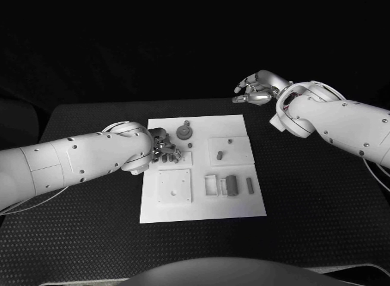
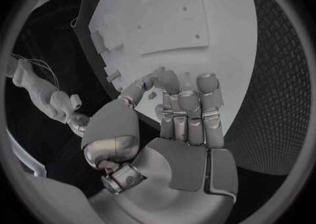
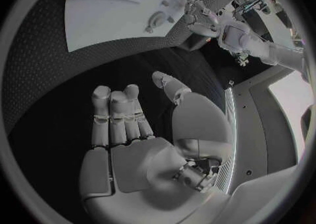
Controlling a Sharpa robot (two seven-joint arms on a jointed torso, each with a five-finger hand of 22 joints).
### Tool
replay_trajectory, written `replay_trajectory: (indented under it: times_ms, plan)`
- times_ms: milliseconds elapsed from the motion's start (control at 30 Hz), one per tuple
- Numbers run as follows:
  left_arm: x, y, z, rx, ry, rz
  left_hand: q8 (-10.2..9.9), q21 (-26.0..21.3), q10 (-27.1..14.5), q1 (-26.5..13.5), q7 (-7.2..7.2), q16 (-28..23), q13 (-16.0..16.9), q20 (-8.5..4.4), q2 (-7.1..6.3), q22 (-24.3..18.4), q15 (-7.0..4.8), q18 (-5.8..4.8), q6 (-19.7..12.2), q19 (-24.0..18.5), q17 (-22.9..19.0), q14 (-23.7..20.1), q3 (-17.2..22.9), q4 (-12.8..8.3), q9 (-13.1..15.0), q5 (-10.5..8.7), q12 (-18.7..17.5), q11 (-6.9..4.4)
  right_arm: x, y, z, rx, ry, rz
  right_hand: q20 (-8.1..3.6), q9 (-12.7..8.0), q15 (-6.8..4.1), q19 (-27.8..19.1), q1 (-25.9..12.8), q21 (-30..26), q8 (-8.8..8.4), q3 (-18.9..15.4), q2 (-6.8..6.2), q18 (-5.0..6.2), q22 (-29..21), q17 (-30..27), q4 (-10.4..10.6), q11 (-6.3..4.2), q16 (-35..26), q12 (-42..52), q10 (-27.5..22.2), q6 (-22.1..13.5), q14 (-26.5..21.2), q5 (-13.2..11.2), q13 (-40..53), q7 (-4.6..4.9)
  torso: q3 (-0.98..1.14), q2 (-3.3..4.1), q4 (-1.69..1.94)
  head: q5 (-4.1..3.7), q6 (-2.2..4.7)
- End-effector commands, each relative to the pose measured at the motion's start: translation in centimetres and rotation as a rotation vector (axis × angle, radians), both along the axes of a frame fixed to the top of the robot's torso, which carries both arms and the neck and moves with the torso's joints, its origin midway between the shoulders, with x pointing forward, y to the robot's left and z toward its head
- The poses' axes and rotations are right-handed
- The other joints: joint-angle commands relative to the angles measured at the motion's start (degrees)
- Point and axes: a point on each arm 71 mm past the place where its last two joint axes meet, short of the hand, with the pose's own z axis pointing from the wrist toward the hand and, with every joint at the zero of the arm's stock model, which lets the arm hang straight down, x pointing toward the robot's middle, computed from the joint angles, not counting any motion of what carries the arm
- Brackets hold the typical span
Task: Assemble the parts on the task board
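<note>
white task board (image 1: 237,196) under left robot hand (image 1: 165,150); right robot hand (image 1: 255,89) well apart.

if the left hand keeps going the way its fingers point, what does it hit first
Probably the small white plate on the task board just below the left hand; its fingers already hover over the board's left edge. Height above it is unclear.

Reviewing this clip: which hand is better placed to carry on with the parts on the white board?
Probably the left: the silver left hand sits over the white task board among its small parts, while the silver right hand hovers beyond the board's far corner, holding nothing.
</note>
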Motion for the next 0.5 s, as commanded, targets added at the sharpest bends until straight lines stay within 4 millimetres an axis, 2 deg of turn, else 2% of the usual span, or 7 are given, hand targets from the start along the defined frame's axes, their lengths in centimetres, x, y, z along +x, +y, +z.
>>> replay_trajectory:
  times_ms: [33, 500]
  plan:
    - [-0.49, -0.27, -0.62, 0.025, 0.053, -0.033, -0.4, -0.4, -0.6, 4.0, 0.16, 0.2, -0.1, -0.13, 3.48, 1.0, -1.29, 1.5, -0.3, -0.3, -0.1, -1.8, 0.1, -0.3, -0.1, -0.33, 0.3, 0.02, -0.05, 0.08, -0.03, 0.001, 0.006, 0.013, 0.19, -0.1, 0.13, 0.0, -0.6, -0.3, 0.16, 0.0, -0.17, 3.04, -0.1, -0.1, 0.3, 0.04, -0.3, 0.2, -0.5, -0.2, -0.5, 0.2, -0.1, 1.04, 0.0, -0.01, 0.03, -0.03, -0.08]
    - [-0.45, -0.21, -0.68, 0.036, 0.058, -0.033, -1.2, -0.5, -0.9, 4.0, 0.51, 0.2, -0.2, -0.13, 3.56, 0.9, -1.21, 1.46, -1.0, -0.6, -0.2, -2.1, -0.2, -0.1, -0.3, -0.44, 0.3, 0.19, -0.05, 0.02, -0.04, 0.006, 0.009, 0.011, 0.19, -0.1, 0.13, 0.0, -0.7, -0.3, 0.16, 0.0, -0.2, 3.04, -0.1, -0.1, 0.5, 0.04, -0.3, 0.2, -0.5, -0.2, -0.5, 0.2, -0.1, 1.04, -0.02, 0.03, 0.0, -0.12, -0.09]
